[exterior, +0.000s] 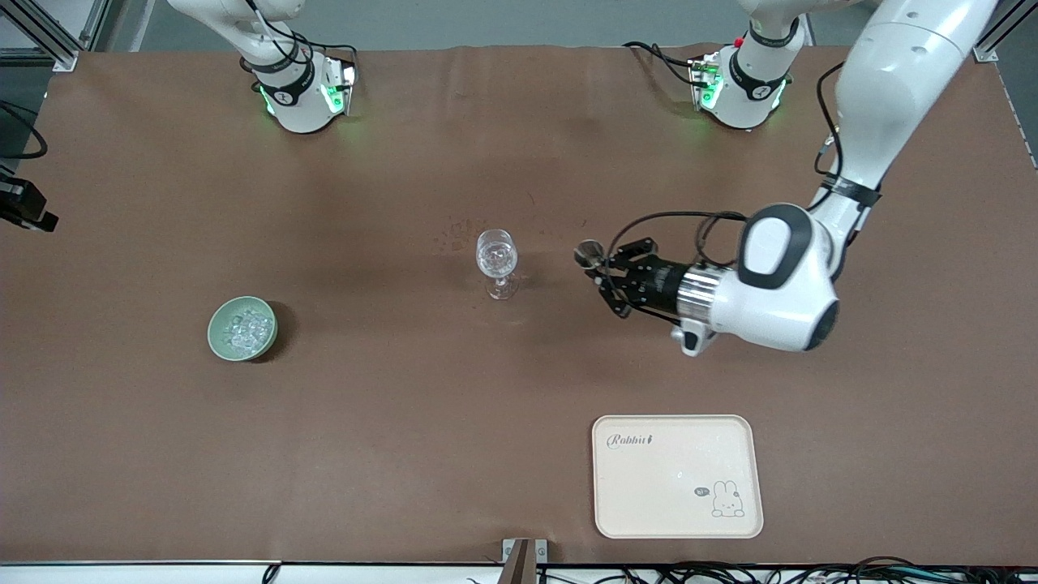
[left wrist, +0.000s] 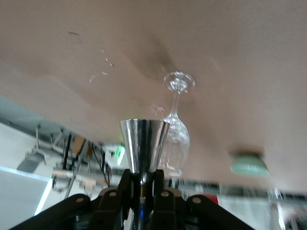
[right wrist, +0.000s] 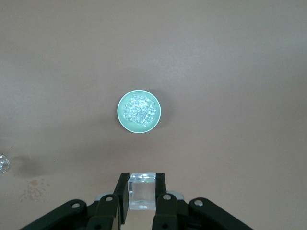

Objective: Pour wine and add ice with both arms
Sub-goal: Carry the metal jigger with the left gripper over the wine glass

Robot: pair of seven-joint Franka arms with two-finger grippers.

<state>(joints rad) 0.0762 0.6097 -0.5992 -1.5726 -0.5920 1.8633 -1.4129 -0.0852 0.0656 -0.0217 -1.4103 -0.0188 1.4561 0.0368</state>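
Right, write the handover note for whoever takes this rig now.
Left hand: shut on a metal cup, over the table beside the wine glass, on the left arm's side of it.
Right hand: shut on one ice cube, high over the pale green bowl of ice.
Done: a cube is picked up.
Left: put it into the glass. Whether wine is poured cannot be told.
The tray holds nothing.

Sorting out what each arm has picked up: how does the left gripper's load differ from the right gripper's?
The left gripper pinches a shiny metal cone-shaped cup, tipped sideways beside the clear stemmed wine glass. The right gripper pinches one clear ice cube, high above the pale green bowl of ice. Both are shut on something small.
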